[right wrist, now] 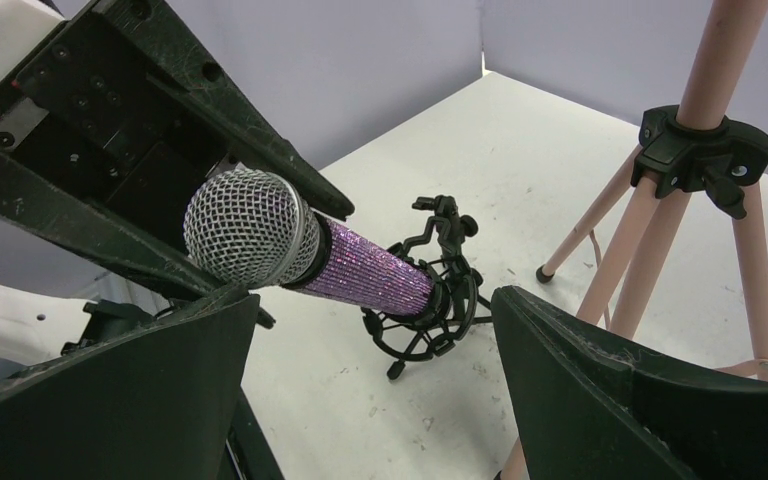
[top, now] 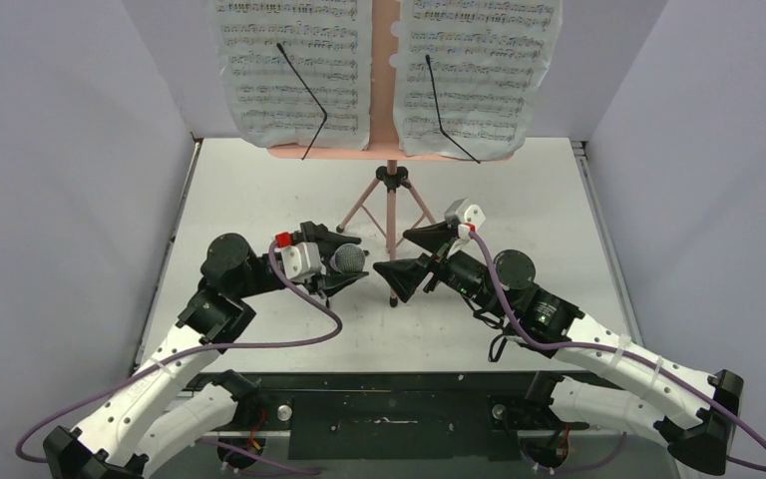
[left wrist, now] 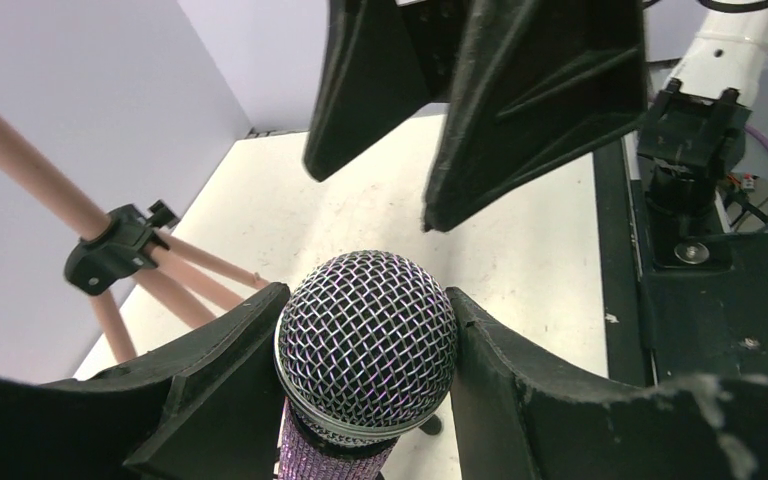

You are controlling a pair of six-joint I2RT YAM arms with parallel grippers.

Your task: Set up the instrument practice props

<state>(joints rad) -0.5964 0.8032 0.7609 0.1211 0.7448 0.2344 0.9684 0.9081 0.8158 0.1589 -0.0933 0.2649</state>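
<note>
The purple glitter microphone (right wrist: 375, 268) has its grey mesh head (left wrist: 367, 335) between the fingers of my left gripper (top: 344, 261), which is shut on it. It leans, with its lower end inside the ring of the small black tripod mic holder (right wrist: 430, 310) on the table. My right gripper (top: 391, 253) is open and empty. It faces the microphone from the right, a little apart. The pink music stand (top: 391, 190) stands behind, and its desk (top: 387, 60) holds two sheet-music pages (top: 294, 70) (top: 479, 70) under black wire arms.
The stand's pink legs (right wrist: 705, 150) spread on the white table just behind both grippers, also in the left wrist view (left wrist: 110, 245). Grey walls close the table on the left, back and right. A black rail (top: 389, 409) runs along the near edge.
</note>
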